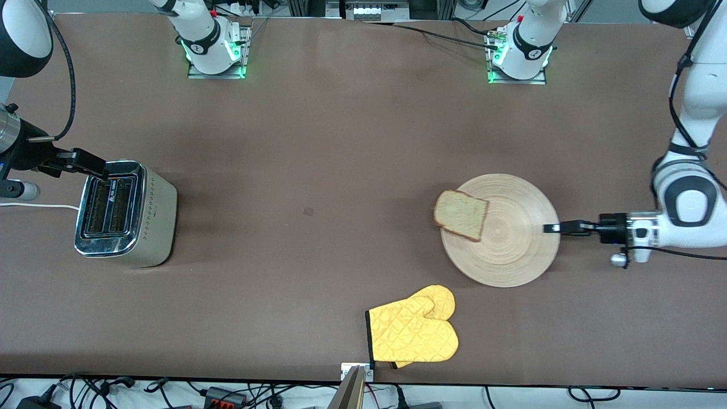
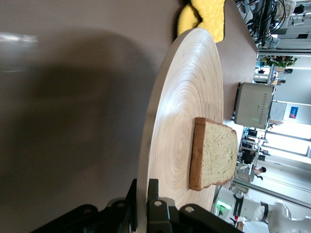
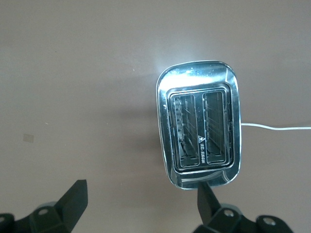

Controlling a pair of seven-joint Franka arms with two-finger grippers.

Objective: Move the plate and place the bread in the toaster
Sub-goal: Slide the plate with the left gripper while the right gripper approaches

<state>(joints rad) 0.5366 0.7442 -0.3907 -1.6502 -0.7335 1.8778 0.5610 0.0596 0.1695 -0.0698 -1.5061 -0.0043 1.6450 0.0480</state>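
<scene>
1. Toaster (image 1: 126,213) stood on the desk (image 1: 318,170) toward the right arm's end, both slots up and empty, white cord (image 1: 40,205) trailing off its end.
2. Right pincer (image 1: 91,167) hung over the toaster's top edge, fingers spread wide, nothing held – waiting.
3. Yellow oven mitt (image 1: 413,329) lay flat nearer the front camera than the plate, well apart from the toaster.
4. Bread (image 1: 461,215) rested on the plate (image 1: 511,250), on the side facing the toaster, one corner hanging just past the rim.
5. Plate sat toward the left arm's end of the desk, rim pinched on the side away from the bread.
6. Left pincer (image 1: 546,228) clamped tight on that rim, fingers (image 2: 154,213) one above and one below the wood in the left wrist view.
7. Judged the step in hand as moving the plate toward the toaster, not yet far along.
8. Best done slow and level – the overhanging slice looked free to slide off at any tilt or jerk.
9. Worth stopping short of the toaster and within the right pincer's reach.
</scene>
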